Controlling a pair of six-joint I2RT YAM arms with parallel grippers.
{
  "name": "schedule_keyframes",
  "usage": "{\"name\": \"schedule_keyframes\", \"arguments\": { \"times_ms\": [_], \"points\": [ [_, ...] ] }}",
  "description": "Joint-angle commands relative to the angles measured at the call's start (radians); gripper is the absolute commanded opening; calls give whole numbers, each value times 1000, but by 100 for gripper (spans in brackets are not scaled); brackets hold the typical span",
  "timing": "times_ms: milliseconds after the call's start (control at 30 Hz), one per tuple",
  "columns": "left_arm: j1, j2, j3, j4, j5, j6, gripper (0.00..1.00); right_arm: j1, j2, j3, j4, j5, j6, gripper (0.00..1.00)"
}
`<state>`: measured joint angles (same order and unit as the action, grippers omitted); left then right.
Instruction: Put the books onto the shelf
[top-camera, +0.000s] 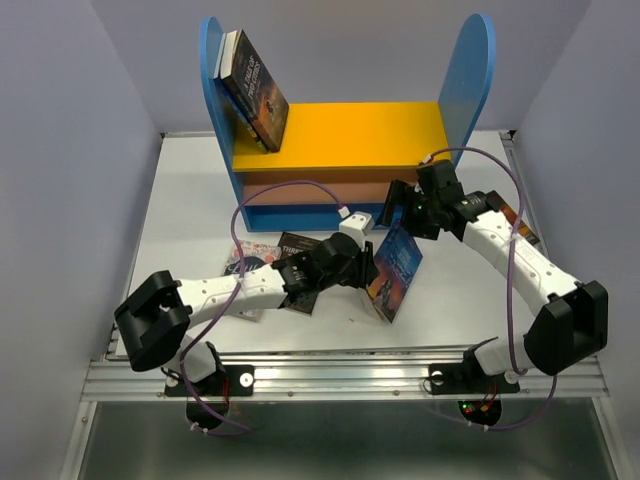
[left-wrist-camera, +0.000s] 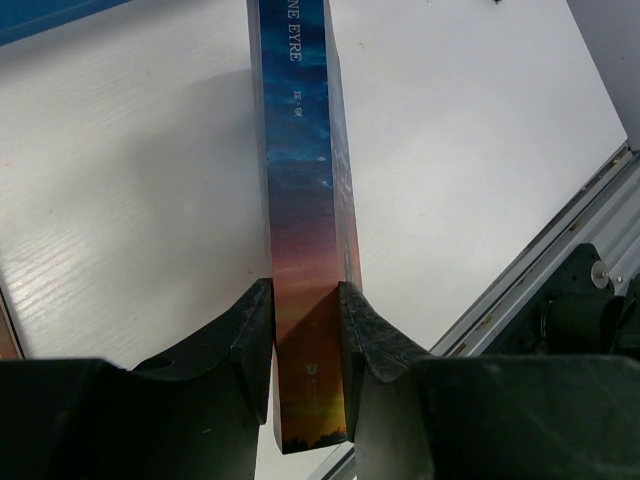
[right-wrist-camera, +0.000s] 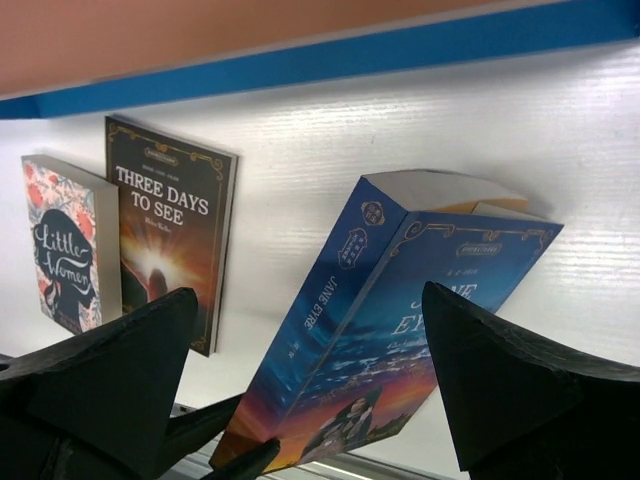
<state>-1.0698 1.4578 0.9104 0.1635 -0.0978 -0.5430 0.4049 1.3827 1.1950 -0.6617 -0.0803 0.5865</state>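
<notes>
Fingers (left-wrist-camera: 250, 340) of the left gripper (left-wrist-camera: 303, 300) are pressed onto both covers of the blue-orange book (left-wrist-camera: 300, 150), which is pinched near one end of its spine. Fingers of the right gripper (right-wrist-camera: 310, 300) are spread wide and nothing is touched by them.

Position: the book is held tilted over the table (top-camera: 190, 220), just in front of the shelf (top-camera: 340, 135), with the right gripper close above its upper edge. Whether its lower corner rests on the table cannot be told.

Step, as judged: the third book is being brought to the shelf, probably by a hand-over between the arms. For the next move, a firm hold by the right gripper would be needed before the left one lets go. The book must then be raised clear of the yellow board and stood beside the leaning books (top-camera: 255, 90).

Views compared:
- Top: both arms and the shelf load are shown. A dark book leans on the left panel, apparently with a pale one behind.
- Left wrist: only here is finger contact on the covers confirmed.
- Right wrist: the front cover is shown, and Little Women (right-wrist-camera: 65, 250) and Three Days to See (right-wrist-camera: 170, 240) are seen flat on the table. From above these two are partly hidden by the left arm.
</notes>
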Motion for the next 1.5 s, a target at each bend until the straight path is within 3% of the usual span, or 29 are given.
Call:
{"name": "schedule_keyframes", "arguments": {
  "times_ms": [0, 167, 267, 400, 500, 633, 667, 700, 733, 900, 933, 1200, 1467],
  "points": [
    [-22, -4, 108, 73, -52, 63, 0, 12, 29, 35, -114, 53, 53, 100],
    [-45, 9, 134, 54, -60, 103, 0, 12, 53, 35, -125, 71, 81, 100],
    [-56, 9, 145, 36, -77, 120, 0, 12, 68, 28, -139, 74, 88, 93],
    [-68, 19, 154, 27, -83, 136, 0, 12, 67, 8, -159, 125, 104, 60],
    [-82, 29, 160, 19, -80, 150, 0, 12, 56, 0, -171, 163, 108, 45],
    [-93, 41, 188, -4, -49, 169, 2, 12, 36, -17, -164, 148, 119, 17],
    [-93, 56, 200, -18, -49, 163, 25, 12, 30, -32, -158, 142, 122, 13],
    [-93, 67, 215, -30, -51, 164, 39, 21, 24, -40, -151, 139, 130, 9],
    [-93, 73, 235, -48, -56, 163, 64, 22, 15, -46, -144, 131, 131, 1],
    [-93, 140, 307, -105, -95, 170, 92, 22, -8, -60, -139, 117, 145, 1],
    [-93, 150, 341, -137, -111, 169, 93, 22, -11, -60, -139, 116, 147, 1],
    [-94, 251, 453, -259, -126, 210, 92, 22, -24, -49, -136, 126, 162, 5],
    [-97, 285, 473, -358, -131, 196, 75, 22, -14, -29, -130, 102, 154, 5]
  ]
}}
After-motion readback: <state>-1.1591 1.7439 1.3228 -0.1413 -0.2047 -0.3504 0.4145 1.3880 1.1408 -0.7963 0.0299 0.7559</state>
